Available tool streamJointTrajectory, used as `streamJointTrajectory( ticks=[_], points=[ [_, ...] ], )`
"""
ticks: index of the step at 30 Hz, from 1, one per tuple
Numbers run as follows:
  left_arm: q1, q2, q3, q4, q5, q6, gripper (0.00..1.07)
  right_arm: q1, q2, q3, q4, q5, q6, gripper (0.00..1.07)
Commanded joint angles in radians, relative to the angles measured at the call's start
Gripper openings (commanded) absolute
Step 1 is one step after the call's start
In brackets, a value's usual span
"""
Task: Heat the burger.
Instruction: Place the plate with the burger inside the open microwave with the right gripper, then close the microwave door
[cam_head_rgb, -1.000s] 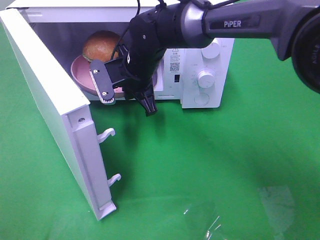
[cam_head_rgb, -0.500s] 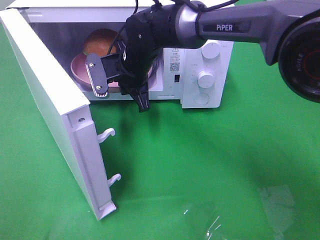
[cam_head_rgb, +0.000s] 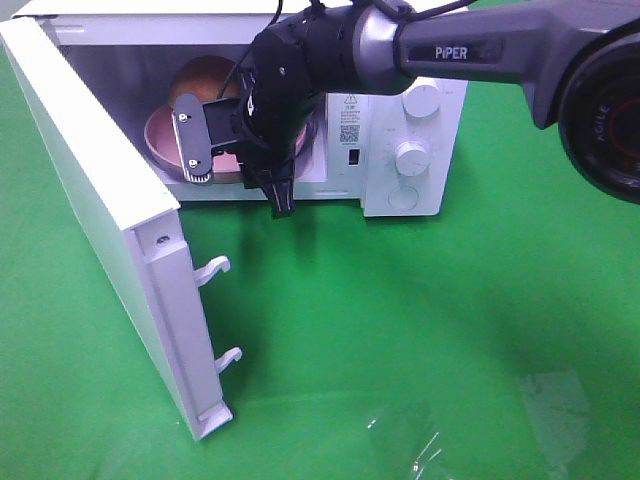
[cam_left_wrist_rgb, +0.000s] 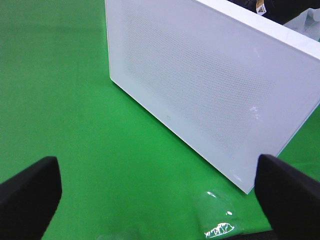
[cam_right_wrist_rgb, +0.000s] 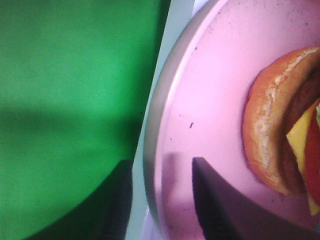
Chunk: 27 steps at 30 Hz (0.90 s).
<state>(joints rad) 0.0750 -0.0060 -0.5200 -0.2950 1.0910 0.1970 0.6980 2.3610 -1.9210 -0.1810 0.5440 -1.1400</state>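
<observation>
Inside the white microwave (cam_head_rgb: 400, 150), at the far side of the green tabletop (cam_head_rgb: 450, 330):

- Item 1, burger (cam_head_rgb: 200, 80). Golden-brown bun, with yellow cheese and red filling visible in the right wrist view. It sits on the pink plate, within the oven cavity.
- Item 2, pink plate (cam_head_rgb: 160, 135). Round, lying on the cavity floor and carrying the burger. Its near rim faces the opening.
- Item 3, right claw (cam_head_rgb: 240, 190). Reaches into the oven mouth. It is released: one finger is outside the plate rim and the other is over the plate's inner surface. The rim runs between them, with a gap showing on the inner side. It grasps nothing and is apart from the burger.
- Item 4, microwave door (cam_head_rgb: 90, 180). Swung wide toward the camera, with two latch hooks (cam_head_rgb: 213, 268) on its free edge.
- Item 5, control dials (cam_head_rgb: 411, 156). On the front panel, right of the cavity.
- Item 6, left claw (cam_left_wrist_rgb: 157, 192). Released, with fingers spread wide and nothing between them. It hangs above bare green tabletop, facing the door's outer side.
</observation>
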Motion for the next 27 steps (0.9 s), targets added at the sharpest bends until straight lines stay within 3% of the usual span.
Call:
streamJointTrajectory(
  ticks=[1,5,12,21,27],
  points=[
    [-0.002,-0.004,0.003,0.001,-0.018,-0.002,0.96,-0.006,-0.018,-0.003,0.0,-0.014,0.016,0.48],
    [-0.002,-0.004,0.003,0.001,-0.018,-0.002,0.96,-0.003,-0.026,0.016,0.0,-0.023,0.016,0.51],
    [-0.002,-0.004,0.003,0.001,-0.018,-0.002,0.96,-0.003,-0.097,0.144,0.0,-0.132,0.016,0.53],
    [-0.002,-0.004,0.003,0.001,-0.018,-0.002,0.96,-0.003,-0.22,0.331,-0.008,-0.254,0.008,0.65],
    [-0.002,-0.004,0.003,0.001,-0.018,-0.002,0.96,-0.003,-0.285,0.431,-0.008,-0.302,0.008,0.68]
  ],
)
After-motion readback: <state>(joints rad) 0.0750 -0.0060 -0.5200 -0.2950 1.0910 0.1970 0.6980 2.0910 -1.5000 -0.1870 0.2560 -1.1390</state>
